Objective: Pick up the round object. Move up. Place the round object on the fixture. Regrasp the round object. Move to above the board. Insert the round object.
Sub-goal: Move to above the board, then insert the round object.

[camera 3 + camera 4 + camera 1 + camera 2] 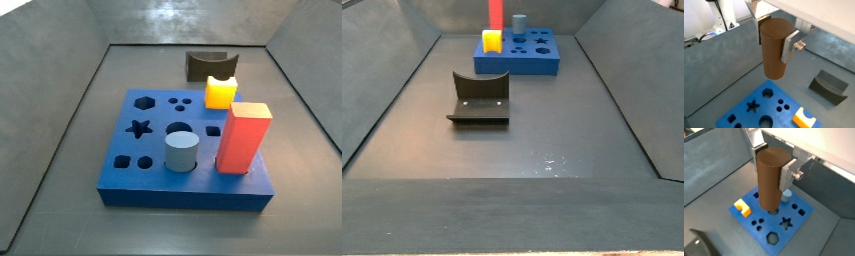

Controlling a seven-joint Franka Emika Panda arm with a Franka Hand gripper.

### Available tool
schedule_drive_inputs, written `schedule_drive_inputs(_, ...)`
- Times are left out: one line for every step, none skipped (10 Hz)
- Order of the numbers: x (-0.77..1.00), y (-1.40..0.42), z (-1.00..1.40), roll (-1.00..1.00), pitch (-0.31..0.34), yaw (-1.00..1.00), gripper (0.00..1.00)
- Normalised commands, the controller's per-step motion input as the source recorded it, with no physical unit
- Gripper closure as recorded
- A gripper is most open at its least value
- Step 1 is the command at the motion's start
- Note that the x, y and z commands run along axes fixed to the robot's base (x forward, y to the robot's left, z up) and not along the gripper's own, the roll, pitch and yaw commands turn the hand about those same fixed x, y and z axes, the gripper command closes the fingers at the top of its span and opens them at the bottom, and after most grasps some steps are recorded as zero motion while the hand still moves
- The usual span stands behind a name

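Observation:
The round object (774,55) is a matte reddish-brown cylinder, seen in both wrist views (769,185). My gripper (775,40) is shut on its upper end, a silver finger plate on each side, and holds it upright in the air (772,167). The blue board (741,112) with dark shaped cut-outs lies below, and the peg's lower end hangs over it (797,228). The dark fixture (827,86) with a curved notch stands on the floor beside the board. Both side views show the board (187,185) (543,65) and the fixture (210,65) (478,97), but not the gripper or the peg.
On the board stand a yellow notched block (221,92), a tall red block (243,138) and a light blue-grey cylinder (181,153). Grey bin walls (80,110) slope up around the floor.

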Motion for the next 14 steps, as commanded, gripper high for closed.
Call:
schedule_drive_inputs(-0.05, 0.03, 0.00, -0.44, -0.141, -0.01, 1.00)
schedule_drive_inputs(0.00, 0.03, -0.02, 0.00, 0.003, 0.00, 1.00)
schedule_drive_inputs(0.09, 0.00, -0.42, -0.14, 0.000, 0.00, 1.00)
schedule_drive_inputs(0.09, -0.01, -0.51, -0.61, 0.000, 0.02, 1.00)
schedule_drive_inputs(0.00, -0.11, -0.35, -0.73, 0.000, 0.00, 1.00)
schedule_drive_inputs(0.00, -0.11, -0.35, -0.75, 0.000, -0.04, 1.00)
schedule_drive_inputs(0.00, -0.04, -0.46, -0.65, -0.086, -0.13, 1.00)
schedule_drive_inputs(0.00, 0.00, -0.58, -0.55, -0.134, -0.15, 1.00)
schedule_drive_inputs(0.00, 0.00, -0.79, -0.33, -0.209, -0.20, 1.00)
schedule_drive_inputs(0.00, -0.07, -0.90, -0.21, -0.191, -0.20, 1.00)
schedule_drive_inputs(0.00, -0.07, -0.99, -0.13, -0.183, -0.19, 1.00)
schedule_drive_inputs(0.00, -0.13, -1.00, -0.07, -0.183, -0.20, 1.00)
schedule_drive_inputs(0.00, -0.20, -1.00, 0.00, -0.163, -0.18, 1.00)
schedule_drive_inputs(0.02, -0.20, -1.00, 0.00, -0.157, -0.17, 1.00)
